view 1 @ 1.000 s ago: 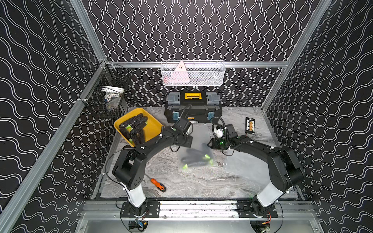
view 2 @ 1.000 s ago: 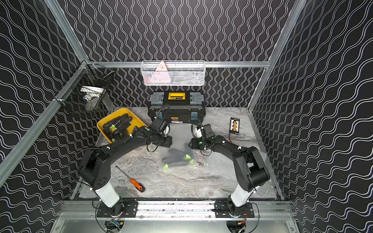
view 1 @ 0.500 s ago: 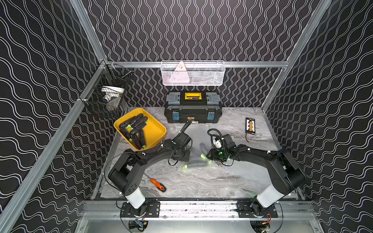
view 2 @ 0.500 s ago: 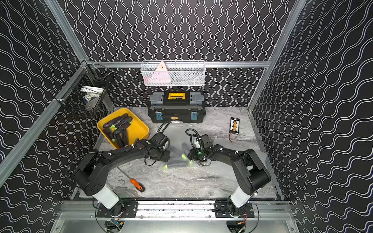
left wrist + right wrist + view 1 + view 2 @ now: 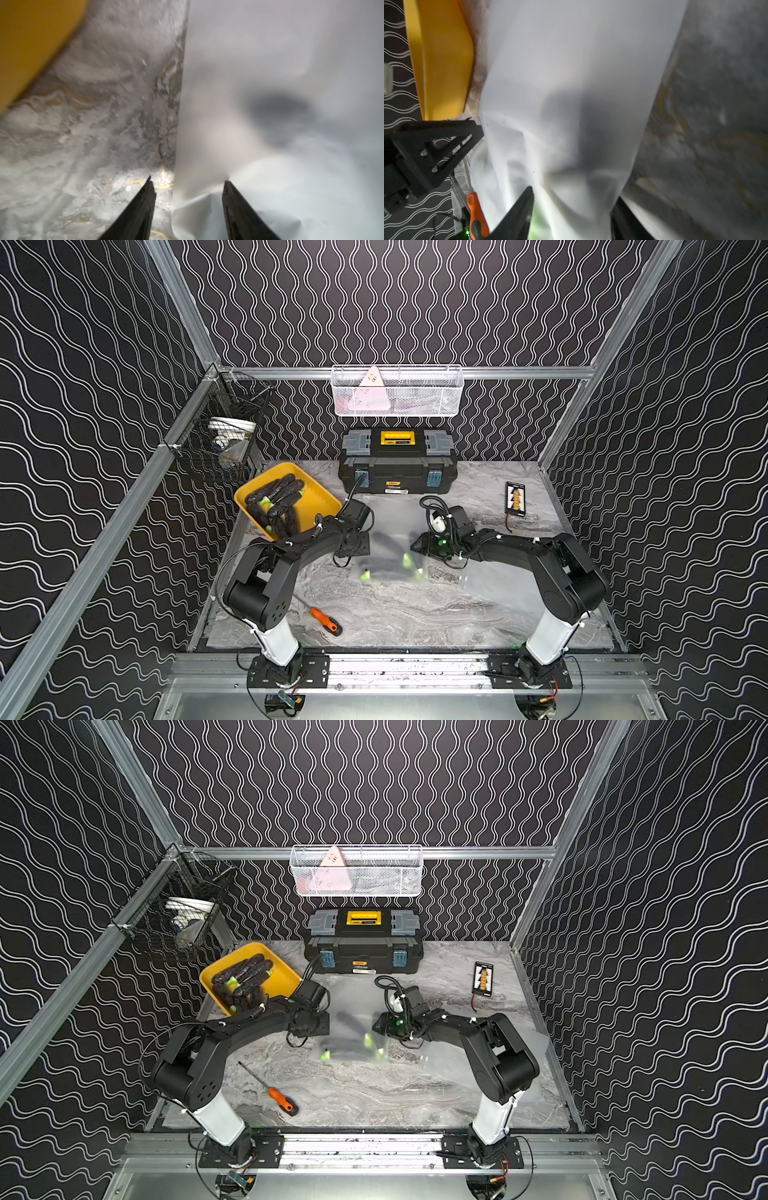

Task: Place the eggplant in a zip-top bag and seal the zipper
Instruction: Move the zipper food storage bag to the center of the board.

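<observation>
1. On marbled table (image 5: pixel 415 614), black wavy-walled booth: found zip-top bag (image 5: pixel 390 560) mid-table btwn both arms, smeared by motion blur in both top views.
2. Located eggplant (image 5: pixel 347 1043) inside that bag w/ more alongside: dark bodies, green tips. Insertion judged done.
3. Vs approx one sec back: noted both arms dropped from raised pose to just above table, bag load nudged slightly toward left arm's side. Logged blur at all three moments. Handling judged ongoing, likely settling load ahead of sealing.
4. Checked left gripper (image 5: pixel 187 179): spread, straddling bag's side edge, bare table visible in gap. No pinch.
5. Checked right gripper (image 5: pixel 574 193): jaws apart, gap packed w/ bunched film. Merely straddling, not clamped.
6. Searched for zipper: not made out in any view. Seal status unconfirmed, treated as outstanding.
7. From top views only: whole layout, spare eggplants in yellow tray (image 5: pixel 322 506), toolbox (image 5: pixel 397 464) at rear.
8. From wrist views only: jaw gaps, film folds. Via left wrist: dark smudge behind film, prob. eggplant. Via right wrist: green glow by one finger, plus tray wall, screwdriver handle, left gripper body beyond bag.
</observation>
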Controlling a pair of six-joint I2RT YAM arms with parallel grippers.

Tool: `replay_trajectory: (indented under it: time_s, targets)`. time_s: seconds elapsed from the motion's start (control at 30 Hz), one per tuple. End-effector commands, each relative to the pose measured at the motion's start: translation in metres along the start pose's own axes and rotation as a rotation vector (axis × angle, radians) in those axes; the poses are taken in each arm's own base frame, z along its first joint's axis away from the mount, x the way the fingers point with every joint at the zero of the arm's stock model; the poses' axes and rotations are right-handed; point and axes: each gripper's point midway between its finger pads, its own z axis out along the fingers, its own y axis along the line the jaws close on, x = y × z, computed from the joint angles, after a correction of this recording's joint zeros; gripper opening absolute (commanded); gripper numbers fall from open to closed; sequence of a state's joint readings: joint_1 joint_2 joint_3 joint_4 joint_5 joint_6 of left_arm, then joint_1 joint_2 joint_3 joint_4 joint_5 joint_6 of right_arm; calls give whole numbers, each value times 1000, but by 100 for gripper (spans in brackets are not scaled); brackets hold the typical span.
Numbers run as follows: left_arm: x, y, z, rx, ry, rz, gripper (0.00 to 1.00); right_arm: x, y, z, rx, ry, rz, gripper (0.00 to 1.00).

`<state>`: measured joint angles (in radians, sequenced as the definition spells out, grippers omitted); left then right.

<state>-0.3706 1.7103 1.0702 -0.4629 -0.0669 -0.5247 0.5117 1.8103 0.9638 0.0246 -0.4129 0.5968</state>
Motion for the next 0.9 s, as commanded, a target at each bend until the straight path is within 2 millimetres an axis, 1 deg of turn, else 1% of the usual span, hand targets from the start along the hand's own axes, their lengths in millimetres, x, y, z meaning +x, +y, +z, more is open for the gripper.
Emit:
replay_trajectory:
  time_s: [0.0,0.1,0.2,0.27,0.33,0.4,0.53,0.67,0.8,0.87]
  targets:
    - [-20,-7,-14,17,-40,-21,57,-14,14,8,-49,-16,7,55]
    - [-32,-21,-31,76,-71,-27,57,-13,11,9,-42,-14,7,54]
    - [-39,-29,-49,103,-107,-16,57,-10,8,10,-43,-15,0,48]
    - [-42,-31,-57,108,-117,-10,57,-7,10,17,-65,4,12,45]
    - [-44,-31,-62,112,-122,-7,57,0,11,27,-71,16,23,45]
    - [-43,-31,-64,115,-120,-5,57,6,14,32,-66,13,19,46]
    - [-42,-28,-65,100,-120,0,57,11,22,37,-76,6,11,46]
    - [-44,-28,-67,99,-129,-2,57,9,28,39,-82,7,3,45]
    - [-46,-27,-67,92,-135,-2,57,4,39,44,-110,22,-18,44]
    - [-46,-26,-68,89,-138,1,57,4,41,47,-103,25,-30,44]
